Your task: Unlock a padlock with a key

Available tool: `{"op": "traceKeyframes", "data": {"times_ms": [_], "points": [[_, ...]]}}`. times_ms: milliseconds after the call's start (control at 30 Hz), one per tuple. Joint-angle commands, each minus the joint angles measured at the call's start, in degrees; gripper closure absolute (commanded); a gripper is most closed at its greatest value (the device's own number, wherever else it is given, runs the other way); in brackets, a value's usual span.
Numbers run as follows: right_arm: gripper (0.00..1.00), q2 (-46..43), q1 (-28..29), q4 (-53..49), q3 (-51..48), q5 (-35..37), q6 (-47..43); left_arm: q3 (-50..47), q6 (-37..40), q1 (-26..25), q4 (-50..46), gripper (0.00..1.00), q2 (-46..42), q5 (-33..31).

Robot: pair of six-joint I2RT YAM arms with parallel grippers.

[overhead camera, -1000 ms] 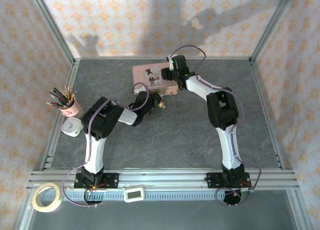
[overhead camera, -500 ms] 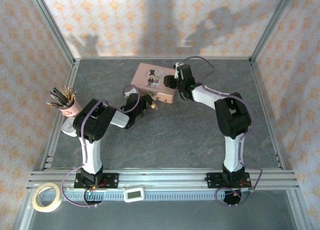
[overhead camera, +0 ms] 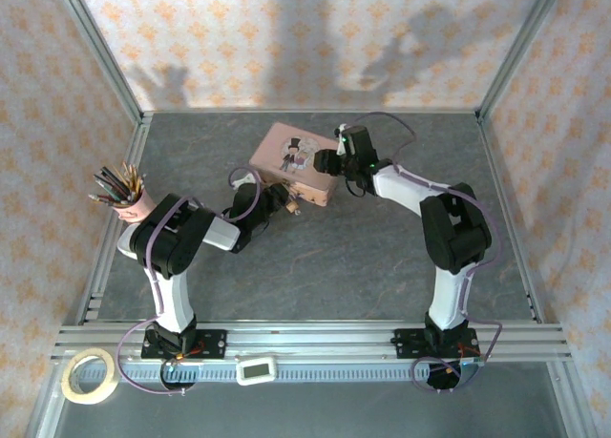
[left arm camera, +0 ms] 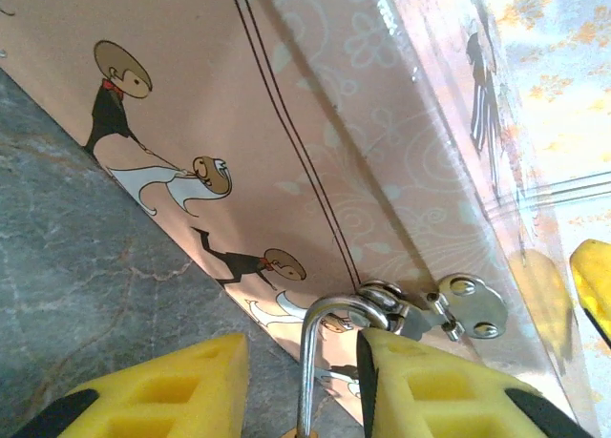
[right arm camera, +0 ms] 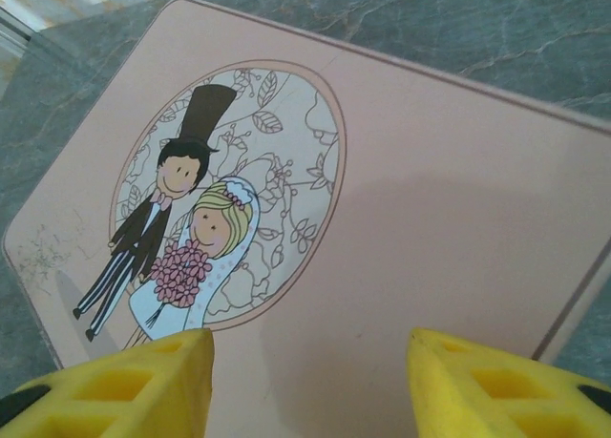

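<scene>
The padlock (overhead camera: pixel 294 205) hangs at the front of the pink picture tin (overhead camera: pixel 286 152). In the left wrist view its thin silvery shackle (left arm camera: pixel 307 381) runs through the tin's metal hasp (left arm camera: pixel 468 306), with a sliver of brass body at the bottom edge. My left gripper (left arm camera: pixel 301 347) straddles the shackle. Its right finger (left arm camera: pixel 430 390) lies against the shackle and hasp, and a gap separates its left finger (left arm camera: pixel 162 395) from the shackle. My right gripper (right arm camera: pixel 310 341) stands open over the tin's lid (right arm camera: pixel 430 199), at the tin's right end (overhead camera: pixel 327 161). The key is out of view.
A pink cup of pencils (overhead camera: pixel 129 199) stands at the left edge of the table. A roll of tape (overhead camera: pixel 88 376) and a white timer (overhead camera: pixel 256 369) lie in front of the rail by the arm bases. Metal frame posts and patterned walls enclose the table.
The tin has turned and shifted slightly toward the left. My left arm has swung left with the padlock, and its jaws have widened a little. My right gripper moved toward the front at the tin's right end.
</scene>
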Motion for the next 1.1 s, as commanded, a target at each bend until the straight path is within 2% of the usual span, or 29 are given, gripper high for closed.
{"op": "traceKeyframes", "data": {"times_ms": [0, 200, 333, 400, 500, 567, 633, 767, 900, 1067], "points": [[0.43, 2.29, -1.7, -3.14, 2.94, 1.02, -3.24, 1.21, -1.12, 0.42, 2.99, 0.65, 3.2, 1.86], [0.41, 3.64, -1.98, -2.7, 4.47, 2.15, -4.93, 4.1, -1.18, 0.42, 3.35, 0.65, 6.56, 1.93], [0.41, 3.63, -1.94, -2.38, 4.34, 0.29, -5.62, 5.51, -1.52, 0.42, 5.86, 0.67, 8.0, 2.62], [0.41, 3.3, -1.93, -2.23, 3.98, 0.36, -6.17, 6.25, -1.46, 0.47, 6.04, 0.72, 8.61, 3.06], [0.43, 2.56, -1.88, -2.84, 3.72, 0.68, -7.14, 6.83, -1.38, 0.42, 5.67, 0.88, 9.11, 3.81], [0.43, 0.07, -1.82, -2.24, 2.08, 0.68, -7.36, 5.73, -1.94, 0.57, 6.11, 0.89, 8.3, 3.96], [0.43, -2.97, -1.65, -3.19, 0.97, 0.47, -8.05, 3.5, -2.74, 0.76, 7.41, 0.83, 6.24, 3.76], [0.42, -10.7, 1.26, -6.8, -3.36, 3.86, -9.77, -2.03, -3.34, 1.94, 8.15, 0.63, -1.3, 3.19], [0.41, -14.46, 6.64, -10.67, -7.24, 7.17, -7.33, -5.44, -3.63, 4.41, 6.92, 0.58, -6.38, 3.92], [0.41, -12.57, 14.26, -11.69, -9.52, 10.36, 6.05, -8.58, -5.7, 7.64, 10.61, 0.56, -7.74, 6.25]]}}
